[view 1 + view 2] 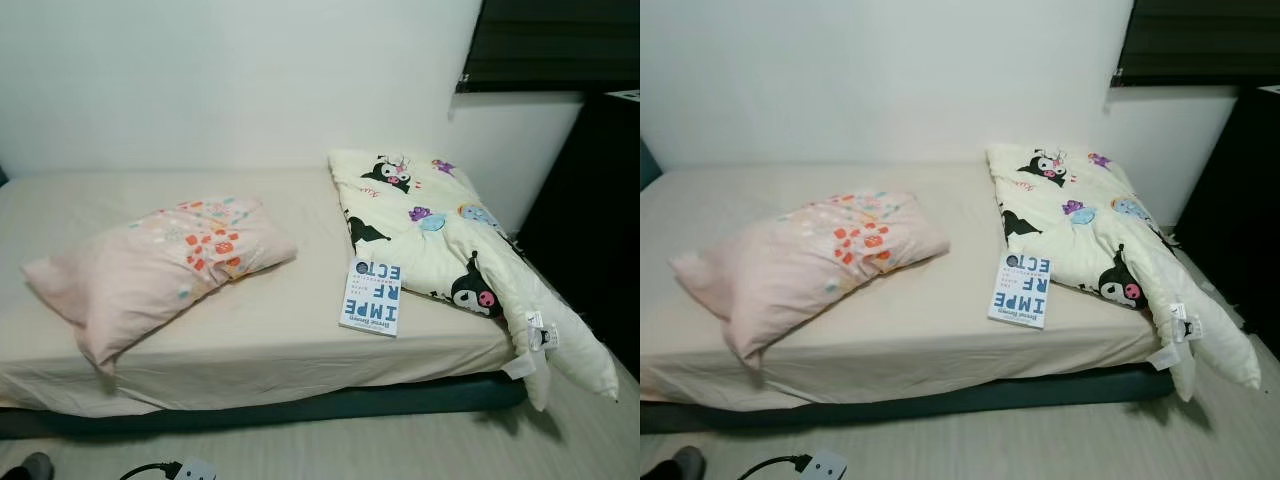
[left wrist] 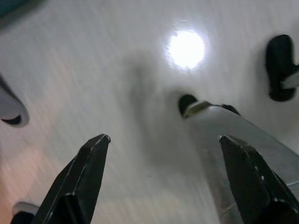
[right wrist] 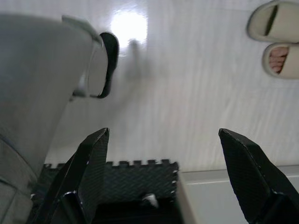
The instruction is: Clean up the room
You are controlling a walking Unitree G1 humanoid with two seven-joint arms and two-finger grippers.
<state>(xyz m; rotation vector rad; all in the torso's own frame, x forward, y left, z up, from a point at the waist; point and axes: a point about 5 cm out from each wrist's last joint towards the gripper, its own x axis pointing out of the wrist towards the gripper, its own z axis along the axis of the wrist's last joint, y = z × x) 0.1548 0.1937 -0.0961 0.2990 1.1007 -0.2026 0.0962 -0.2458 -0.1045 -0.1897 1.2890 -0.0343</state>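
Observation:
A bed [image 1: 290, 345] with a beige sheet stands against the white wall. On its left half a pink pillow [image 1: 160, 262] with an orange pattern lies askew. A cream quilt [image 1: 440, 235] printed with cartoon figures is bunched at the right end, and one corner hangs over the bed's edge toward the floor. A white and blue book [image 1: 372, 296] lies flat near the front edge, partly on the quilt. My left gripper [image 2: 164, 138] hangs open over pale floor. My right gripper [image 3: 164, 131] is open too, above the floor, holding nothing.
A white piece with a black cord, in view before the bed, is fixed to me. Dark furniture [image 1: 590, 230] stands right of the bed. In the right wrist view a person's slippered feet [image 3: 276, 44] and a dark foam mat [image 3: 135, 179] are near me.

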